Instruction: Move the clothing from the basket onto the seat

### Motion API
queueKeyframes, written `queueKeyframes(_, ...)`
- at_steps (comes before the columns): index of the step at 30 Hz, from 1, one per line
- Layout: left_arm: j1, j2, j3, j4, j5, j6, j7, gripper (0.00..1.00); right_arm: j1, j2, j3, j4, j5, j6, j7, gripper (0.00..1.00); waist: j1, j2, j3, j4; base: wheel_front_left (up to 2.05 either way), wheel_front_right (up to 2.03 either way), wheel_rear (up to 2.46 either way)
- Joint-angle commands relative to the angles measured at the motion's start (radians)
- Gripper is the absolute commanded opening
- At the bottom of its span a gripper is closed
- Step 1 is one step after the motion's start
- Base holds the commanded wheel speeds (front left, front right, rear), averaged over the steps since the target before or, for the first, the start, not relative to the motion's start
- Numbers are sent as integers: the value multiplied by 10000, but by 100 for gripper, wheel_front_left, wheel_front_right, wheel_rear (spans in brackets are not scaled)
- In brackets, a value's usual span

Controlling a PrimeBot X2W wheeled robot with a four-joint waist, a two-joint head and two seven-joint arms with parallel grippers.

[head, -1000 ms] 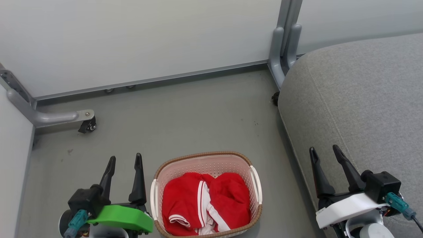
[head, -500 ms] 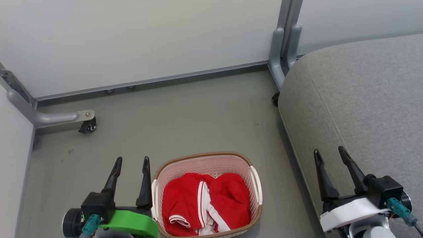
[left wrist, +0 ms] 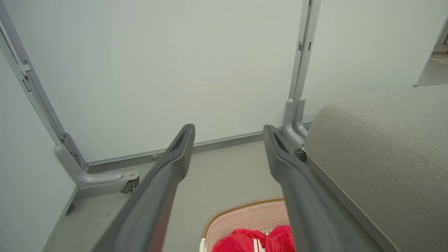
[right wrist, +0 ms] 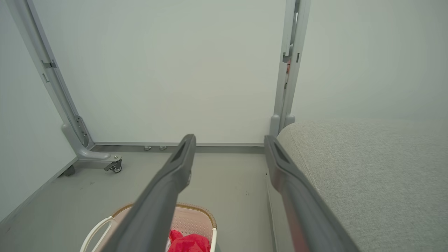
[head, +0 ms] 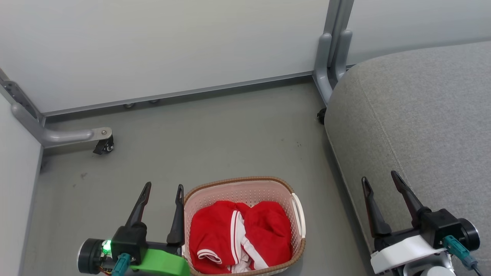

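green left cover | white right cover | dark fingers | teal connectors

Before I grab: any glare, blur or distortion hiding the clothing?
Head view: even light, sharp, no glare; clothing clear in the basket. Left wrist view: wide-angle bend, near fingers soft, clothing cut by the bottom edge. Right wrist view: same; a finger covers part of the basket.

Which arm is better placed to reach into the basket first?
Left. The left gripper, open, sits right beside the basket holding the clothing; the right gripper is by the seat, farther off.
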Motion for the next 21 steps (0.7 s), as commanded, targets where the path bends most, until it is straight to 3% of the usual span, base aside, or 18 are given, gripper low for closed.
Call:
queueKeyframes(1, 134, 64, -30, -52, 247, 39, -61, 100, 146, -60, -17, -84, -184, 0, -87, 100, 0, -1, 0, 13, 0, 0, 0)
queueKeyframes(21, 173, 63, 57, 109, 305, -16, -84, 100, 172, -58, -53, -78, -89, 1, -127, 100, 0, -1, 68, -33, 0, 0, 0)
